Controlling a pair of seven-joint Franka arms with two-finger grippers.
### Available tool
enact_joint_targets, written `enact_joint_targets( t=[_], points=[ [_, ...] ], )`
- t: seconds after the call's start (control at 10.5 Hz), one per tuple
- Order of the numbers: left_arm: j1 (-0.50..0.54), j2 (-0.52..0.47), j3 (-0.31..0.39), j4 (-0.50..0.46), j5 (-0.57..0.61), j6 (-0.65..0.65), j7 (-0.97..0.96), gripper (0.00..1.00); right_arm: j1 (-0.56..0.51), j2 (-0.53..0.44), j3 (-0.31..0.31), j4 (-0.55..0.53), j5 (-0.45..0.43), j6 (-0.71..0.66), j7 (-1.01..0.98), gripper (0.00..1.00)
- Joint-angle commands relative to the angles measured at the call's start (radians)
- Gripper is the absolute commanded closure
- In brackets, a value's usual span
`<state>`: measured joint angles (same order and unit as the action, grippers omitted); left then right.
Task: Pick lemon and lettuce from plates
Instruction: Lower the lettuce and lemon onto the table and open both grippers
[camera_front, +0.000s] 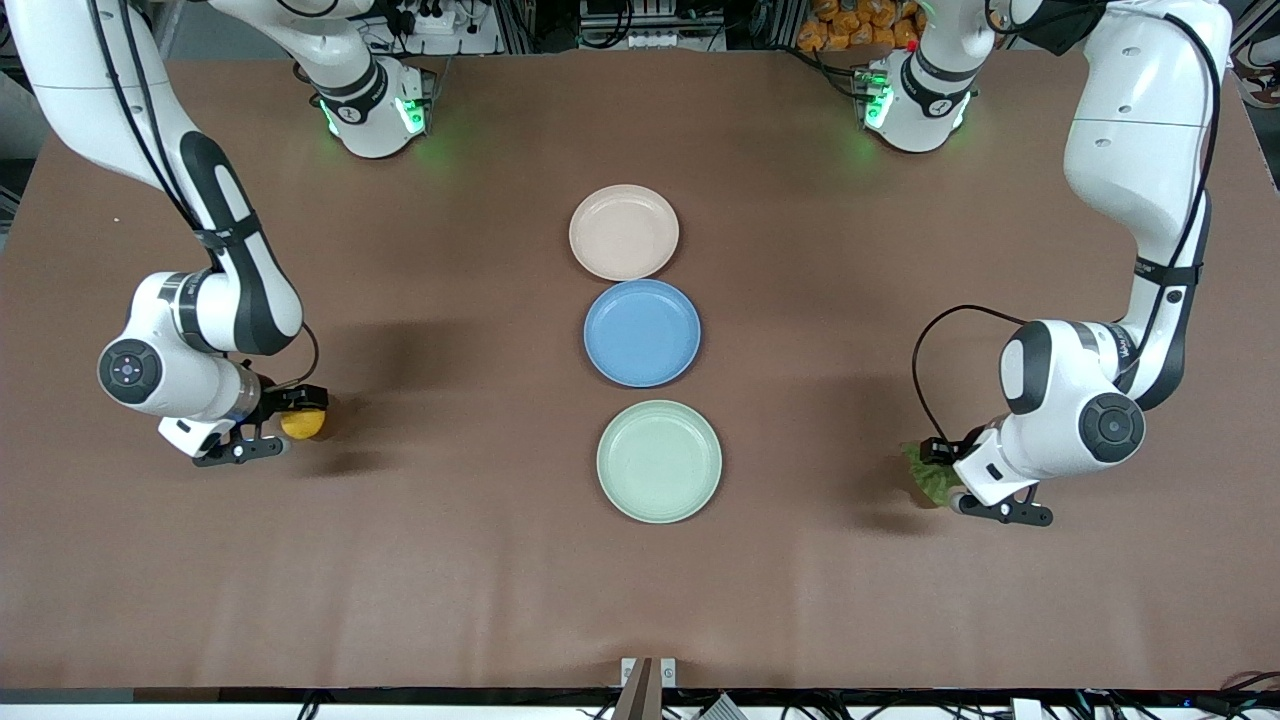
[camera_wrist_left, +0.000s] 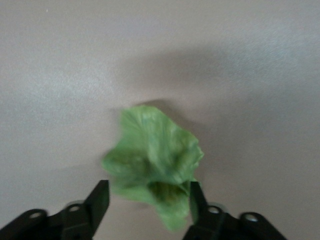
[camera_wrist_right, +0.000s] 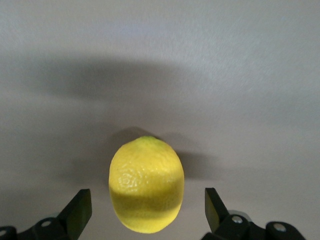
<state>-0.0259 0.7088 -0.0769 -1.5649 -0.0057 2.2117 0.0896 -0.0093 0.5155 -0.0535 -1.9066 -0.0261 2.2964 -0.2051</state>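
Observation:
The lemon lies on the brown table toward the right arm's end, off the plates. My right gripper is low around it, open, with a gap on each side of the lemon between the fingers. The lettuce lies on the table toward the left arm's end. My left gripper is low over it and open; the leaf sits between the fingers and brushes one finger. The beige-pink plate and the mint green plate stand empty mid-table.
An empty blue plate sits between the two task plates in a line down the table's middle. The arms' bases stand at the table's edge farthest from the front camera.

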Motion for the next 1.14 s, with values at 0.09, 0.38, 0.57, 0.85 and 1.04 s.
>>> enact_joint_targets(
  t=[0.09, 0.38, 0.57, 0.85, 1.04],
  points=[
    [-0.012, -0.037, -0.009, 0.011, 0.01, -0.007, -0.002, 0.0, -0.02, -0.095, 0.015, 0.024, -0.02, -0.047, -0.011, 0.0],
    [-0.023, -0.133, -0.015, 0.011, 0.013, -0.069, -0.002, 0.0, -0.061, -0.266, 0.02, -0.055, -0.021, -0.123, -0.011, 0.0],
    [-0.025, -0.213, -0.014, 0.011, 0.027, -0.133, -0.002, 0.0, -0.072, -0.377, 0.02, -0.112, -0.021, -0.158, -0.007, 0.0],
    [-0.017, -0.331, -0.014, 0.011, 0.081, -0.251, -0.002, 0.0, -0.081, -0.478, 0.021, -0.045, -0.015, -0.291, -0.005, 0.0],
    [-0.014, -0.406, -0.015, 0.011, 0.081, -0.315, -0.005, 0.0, -0.086, -0.486, 0.024, 0.05, -0.006, -0.371, 0.001, 0.0]
  ],
)
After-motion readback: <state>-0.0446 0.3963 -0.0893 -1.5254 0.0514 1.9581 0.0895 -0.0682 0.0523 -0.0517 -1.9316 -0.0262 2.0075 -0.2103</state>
